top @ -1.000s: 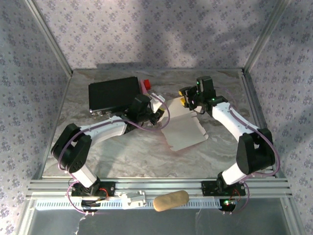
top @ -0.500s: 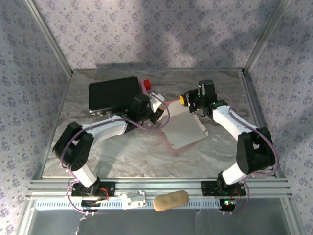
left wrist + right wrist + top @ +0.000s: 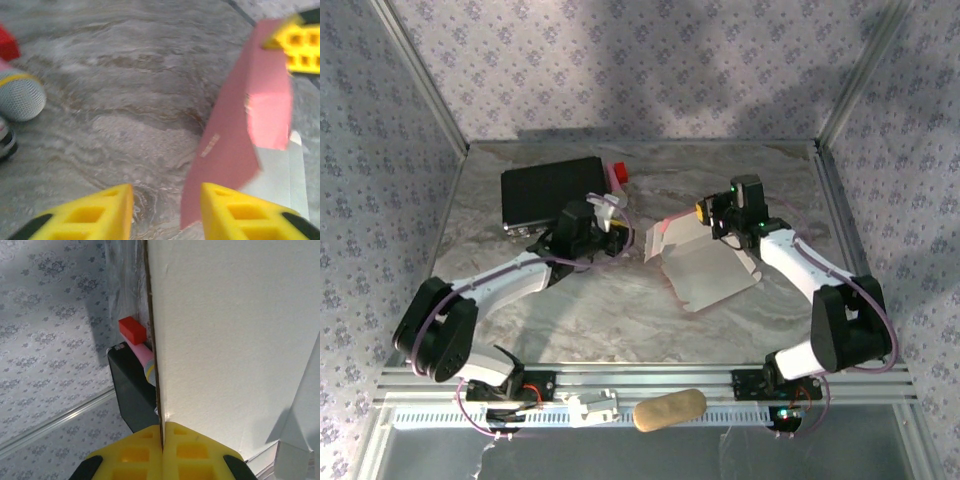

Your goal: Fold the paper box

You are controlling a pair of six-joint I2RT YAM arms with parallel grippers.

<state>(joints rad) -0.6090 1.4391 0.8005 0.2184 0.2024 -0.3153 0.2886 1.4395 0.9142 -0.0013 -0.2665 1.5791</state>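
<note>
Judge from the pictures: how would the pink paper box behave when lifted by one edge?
Probably light: the right hand pinches one thin edge of the paper box and a flap stands raised. Likely bendy, not stiff: it hinges at a crease while the rest lies flat on the table. It may slide on that smooth top when pushed.

Black box (image 3: 552, 190): upper left of top view, flat on marble table (image 3: 620, 325).
Red block (image 3: 618, 173): just beside black box's right end.
Tan oblong object (image 3: 670, 409): bottom centre, on front rail.
Grey mesh-headed item (image 3: 20, 98): left edge of left wrist view.
Walls (image 3: 620, 60): grey floral pattern.
</note>
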